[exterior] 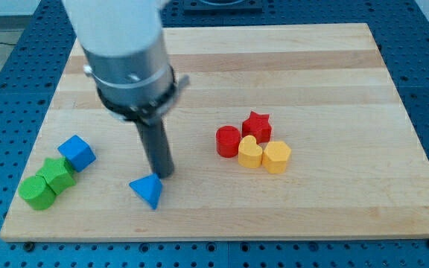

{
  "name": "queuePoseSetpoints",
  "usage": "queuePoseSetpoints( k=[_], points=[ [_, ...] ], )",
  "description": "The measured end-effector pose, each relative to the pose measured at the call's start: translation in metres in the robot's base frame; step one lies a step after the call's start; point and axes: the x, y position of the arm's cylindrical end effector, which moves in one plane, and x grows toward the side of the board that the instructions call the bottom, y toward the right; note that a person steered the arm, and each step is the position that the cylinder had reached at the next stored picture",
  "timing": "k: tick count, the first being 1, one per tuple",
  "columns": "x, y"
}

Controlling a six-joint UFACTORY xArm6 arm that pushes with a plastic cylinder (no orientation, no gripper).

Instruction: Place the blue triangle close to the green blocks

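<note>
Blue triangle [148,191] just below my tip [164,173], fingerless, right of green blocks [46,182].

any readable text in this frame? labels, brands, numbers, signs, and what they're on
None. No text, label, number or sign shows on the wooden board, on the arm's grey collar above my tip, or on any block: blue triangle, blue cube, two green blocks, red cylinder, red star, yellow heart, yellow hexagon.
</note>
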Motion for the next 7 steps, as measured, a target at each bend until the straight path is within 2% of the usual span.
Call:
queuePoseSetpoints(
  k=[1,2,3,4,5,6,7],
  points=[
    [0.005,-0.014],
    [0.041,-0.013],
    [0.062,0.04],
    [0.073,0.006],
    [0.05,-0.028],
    [0.03,-0.103],
    [0.026,-0.121]
  ],
)
